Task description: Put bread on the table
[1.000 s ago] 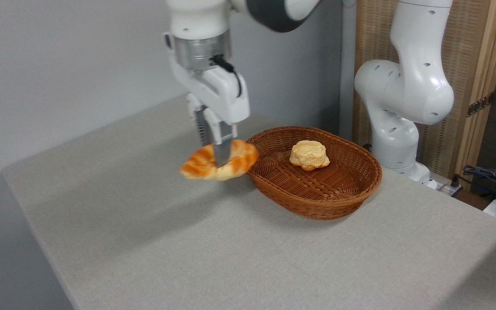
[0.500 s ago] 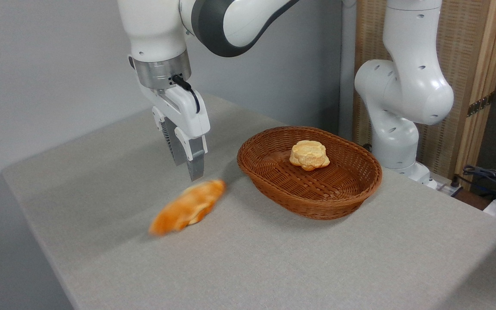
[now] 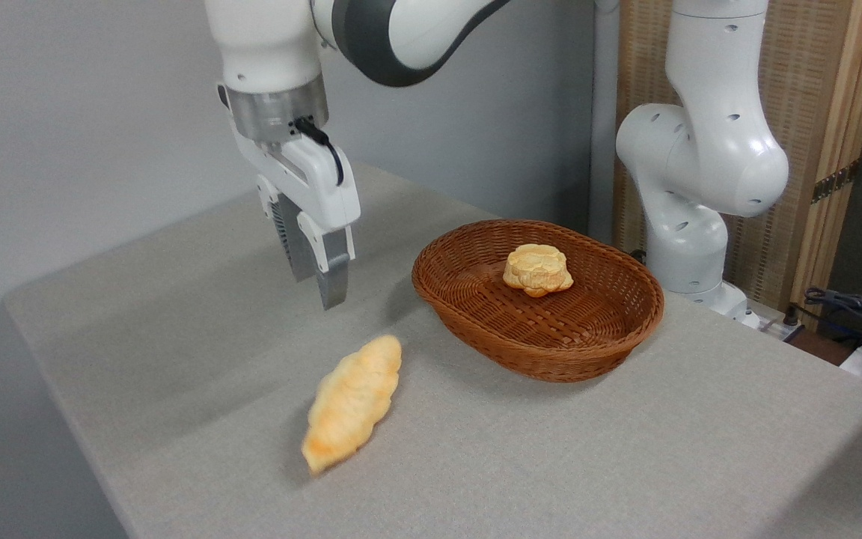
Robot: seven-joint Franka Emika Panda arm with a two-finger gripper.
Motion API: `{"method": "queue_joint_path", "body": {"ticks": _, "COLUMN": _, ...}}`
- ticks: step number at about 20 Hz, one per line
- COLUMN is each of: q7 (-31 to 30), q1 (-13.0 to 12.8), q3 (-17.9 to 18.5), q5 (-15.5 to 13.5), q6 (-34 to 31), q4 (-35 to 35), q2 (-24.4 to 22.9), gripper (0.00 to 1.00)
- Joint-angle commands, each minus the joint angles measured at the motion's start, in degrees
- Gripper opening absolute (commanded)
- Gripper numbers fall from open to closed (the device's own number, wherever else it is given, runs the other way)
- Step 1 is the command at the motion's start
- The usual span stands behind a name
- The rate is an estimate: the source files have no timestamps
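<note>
The bread [image 3: 354,402], a glossy golden braided loaf with tapered ends, lies flat on the speckled grey-beige table [image 3: 551,464], at about eight o'clock from the brown wicker basket [image 3: 610,340] and apart from it. It looks light and fairly stiff, with a slick crust; across its thick middle is probably the surest place to pinch it. The gripper [image 3: 319,281] hangs above it at eleven o'clock, holding nothing, though its finger gap is not clear from this angle. A small pale round bun [image 3: 537,269] sits in the basket.
</note>
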Motion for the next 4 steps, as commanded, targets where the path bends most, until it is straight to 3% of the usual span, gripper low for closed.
{"method": "queue_joint_path", "body": {"ticks": 1, "q7": -0.7, "q1": 0.3, "q3": 2.3, "q5": 0.1, "q6": -0.3, "q4": 2.1, "q2": -0.2, "gripper": 1.0}}
{"method": "queue_joint_path", "body": {"ticks": 4, "q7": -0.3, "q1": 0.2, "q3": 4.2, "q5": 0.3, "q6": -0.4, "q4": 2.2, "q2": -0.5, "gripper": 1.0}}
